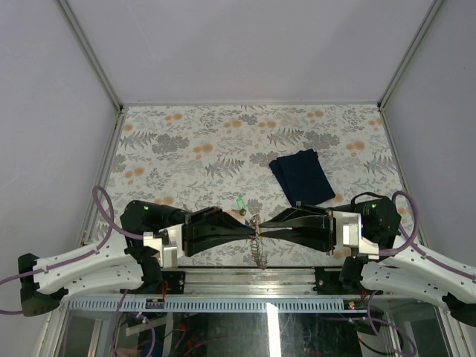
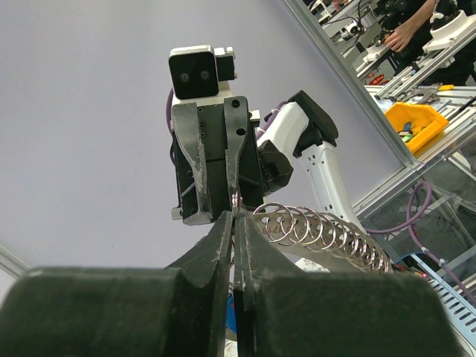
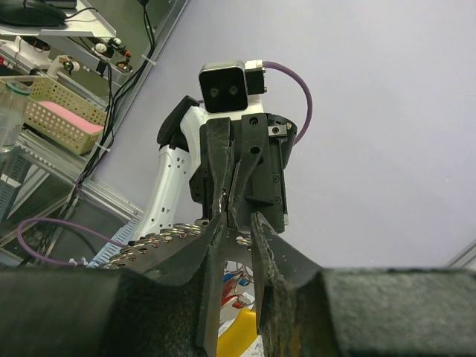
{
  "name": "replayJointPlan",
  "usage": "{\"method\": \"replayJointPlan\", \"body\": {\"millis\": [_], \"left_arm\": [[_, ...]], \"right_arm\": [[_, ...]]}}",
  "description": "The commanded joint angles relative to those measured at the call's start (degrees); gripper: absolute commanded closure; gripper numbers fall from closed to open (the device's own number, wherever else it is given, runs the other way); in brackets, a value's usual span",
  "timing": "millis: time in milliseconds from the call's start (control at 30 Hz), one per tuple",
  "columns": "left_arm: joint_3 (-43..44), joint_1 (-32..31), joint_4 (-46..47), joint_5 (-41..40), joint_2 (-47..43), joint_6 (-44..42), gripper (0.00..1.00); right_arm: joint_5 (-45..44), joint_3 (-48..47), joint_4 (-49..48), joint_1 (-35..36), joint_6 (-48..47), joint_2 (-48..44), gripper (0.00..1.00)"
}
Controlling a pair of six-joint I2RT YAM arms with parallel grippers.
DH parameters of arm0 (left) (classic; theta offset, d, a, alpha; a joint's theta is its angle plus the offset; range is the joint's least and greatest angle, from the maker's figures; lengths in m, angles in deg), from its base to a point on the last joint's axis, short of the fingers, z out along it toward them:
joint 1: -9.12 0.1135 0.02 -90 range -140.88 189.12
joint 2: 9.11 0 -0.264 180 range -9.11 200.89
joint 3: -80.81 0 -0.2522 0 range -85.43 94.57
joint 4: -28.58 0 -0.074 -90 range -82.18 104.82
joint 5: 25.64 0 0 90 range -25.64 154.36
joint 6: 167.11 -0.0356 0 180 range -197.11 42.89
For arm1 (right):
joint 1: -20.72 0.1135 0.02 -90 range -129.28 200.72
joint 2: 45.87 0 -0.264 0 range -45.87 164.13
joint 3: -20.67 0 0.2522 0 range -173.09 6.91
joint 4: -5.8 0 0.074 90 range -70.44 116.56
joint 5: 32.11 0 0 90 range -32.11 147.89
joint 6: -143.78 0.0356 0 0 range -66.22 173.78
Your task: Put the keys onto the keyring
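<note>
My two grippers meet tip to tip above the table's near middle, the left gripper (image 1: 249, 226) and the right gripper (image 1: 262, 225). The keyring (image 1: 258, 251), a silvery band carrying several small rings, hangs from that spot toward the near edge. In the left wrist view my left gripper (image 2: 236, 216) is shut on a thin silver key (image 2: 236, 199), with a bit of blue showing between the fingers; the keyring (image 2: 320, 227) trails right. In the right wrist view my right gripper (image 3: 239, 217) is part open around the keyring's band (image 3: 152, 242). A green-tagged key (image 1: 240, 203) lies on the table behind the grippers.
A folded dark navy cloth (image 1: 301, 177) lies on the flowered tablecloth (image 1: 186, 141) to the back right of the grippers. White walls and metal frame posts enclose the table. The metal rail (image 1: 245, 281) runs along the near edge below the keyring.
</note>
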Motion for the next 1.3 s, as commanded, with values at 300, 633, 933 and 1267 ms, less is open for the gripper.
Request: {"method": "replayJointPlan", "body": {"millis": [300,633,933,1267], "left_arm": [[1.08,-0.11,2.28,-1.96,-0.65,-1.72,1.00],[1.15,-0.13,1.81,-2.26,-0.79,-1.91,1.00],[1.18,-0.14,1.66,-2.88,-0.75,-1.81,1.00],[1.22,-0.13,1.80,-3.08,-0.63,-1.86,1.00]], "right_arm": [[-1.10,-0.81,-1.63,0.57,0.16,-1.78,0.75],[-0.85,-0.95,-0.76,0.62,-0.03,-1.35,0.75],[0.11,-1.03,-0.53,0.54,-0.17,0.38,0.74],[-0.94,-0.43,0.75,0.58,-1.38,0.39,0.77]]}}
